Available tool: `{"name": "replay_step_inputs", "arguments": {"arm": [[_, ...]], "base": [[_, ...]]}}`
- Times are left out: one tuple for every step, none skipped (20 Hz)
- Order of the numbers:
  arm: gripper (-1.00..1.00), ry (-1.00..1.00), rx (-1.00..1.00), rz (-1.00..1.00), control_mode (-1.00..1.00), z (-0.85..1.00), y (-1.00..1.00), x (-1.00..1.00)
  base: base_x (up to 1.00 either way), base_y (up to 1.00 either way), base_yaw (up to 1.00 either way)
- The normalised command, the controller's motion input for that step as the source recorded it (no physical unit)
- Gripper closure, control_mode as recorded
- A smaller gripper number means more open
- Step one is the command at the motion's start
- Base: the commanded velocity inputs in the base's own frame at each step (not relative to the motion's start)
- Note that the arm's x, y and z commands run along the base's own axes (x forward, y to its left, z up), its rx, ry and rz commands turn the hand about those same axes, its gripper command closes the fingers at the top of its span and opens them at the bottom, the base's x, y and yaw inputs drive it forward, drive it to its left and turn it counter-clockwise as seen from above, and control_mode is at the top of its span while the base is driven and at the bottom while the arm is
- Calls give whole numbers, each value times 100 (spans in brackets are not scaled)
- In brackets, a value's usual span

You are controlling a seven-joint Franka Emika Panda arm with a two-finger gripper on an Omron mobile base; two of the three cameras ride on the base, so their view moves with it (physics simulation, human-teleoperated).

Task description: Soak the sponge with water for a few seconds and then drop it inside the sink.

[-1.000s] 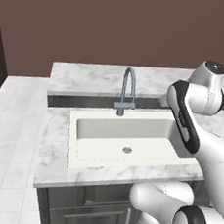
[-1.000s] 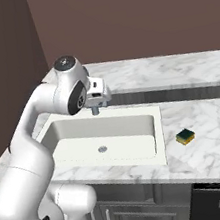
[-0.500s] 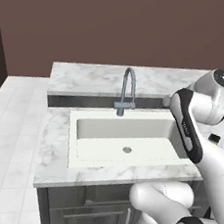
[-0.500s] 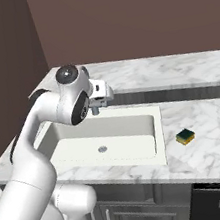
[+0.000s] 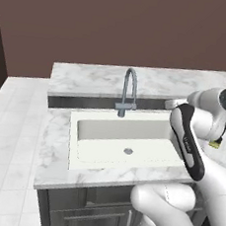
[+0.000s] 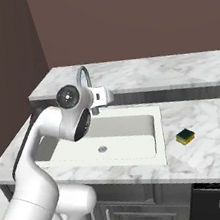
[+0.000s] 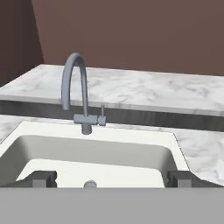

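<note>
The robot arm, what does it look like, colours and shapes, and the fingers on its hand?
The arm is made of glossy white rounded segments with dark joints. A round dark-grey cap with a small centre mark sits on one joint. A black strip runs along one link. In the hand view, the hand ends in two small dark-grey blocky fingertips.

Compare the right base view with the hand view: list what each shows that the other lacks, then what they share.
Right base view alone: the sponge lying on the marble counter to the right of the sink, plus the dark cabinet fronts below. Hand view alone: the two dark fingers standing wide apart, with nothing between them. Both: the grey faucet, with no water running, the white sink with its round drain, and the brown wall.
</note>
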Motion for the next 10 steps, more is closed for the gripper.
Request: {"name": "replay_step_inputs", "arguments": {"arm": [[-100, -21, 0, 3, -100, 0, 0, 0], [-100, -18, 0, 3, -100, 0, 0, 0], [-100, -16, 0, 3, -100, 0, 0, 0], [-100, -15, 0, 3, -100, 0, 0, 0], [-100, -15, 0, 3, -100, 0, 0, 0], [-100, -15, 0, 3, -100, 0, 0, 0], [-100, -13, 0, 4, -100, 0, 0, 0], [-100, -11, 0, 4, -100, 0, 0, 0], [-100, -9, 0, 4, -100, 0, 0, 0], [-100, -5, 0, 4, -100, 0, 0, 0]], "base": [[0, 0, 0], [0, 0, 0], [0, 0, 0], [0, 0, 0], [0, 0, 0], [0, 0, 0], [0, 0, 0], [0, 0, 0], [0, 0, 0], [0, 0, 0]]}}
